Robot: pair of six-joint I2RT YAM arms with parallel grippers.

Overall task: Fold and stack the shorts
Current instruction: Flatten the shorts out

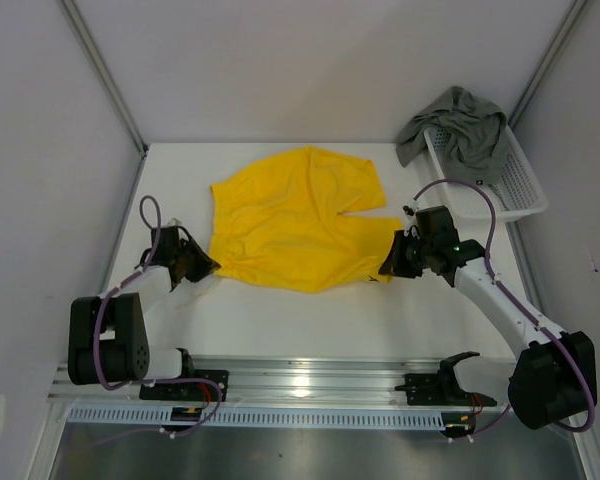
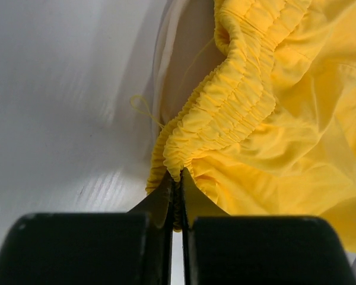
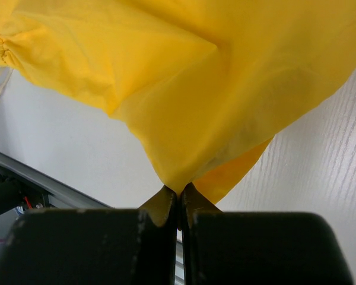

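Spread yellow shorts [image 1: 290, 215] between left end effector [image 1: 208, 267], clamped on waistband corner, and right end effector [image 1: 388, 266], pinching hem corner, bare surface [image 1: 310, 318] on the near side of both, grey-green shorts [image 1: 460, 125] over basket [image 1: 525, 192] beyond the right one.

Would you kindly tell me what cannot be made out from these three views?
Inside of the basket: top view, covered by the grey-green shorts.
The dark logo on the yellow shorts: top view, too small to read.
Most of the yellow shorts: both wrist views, cut off by frame edges.
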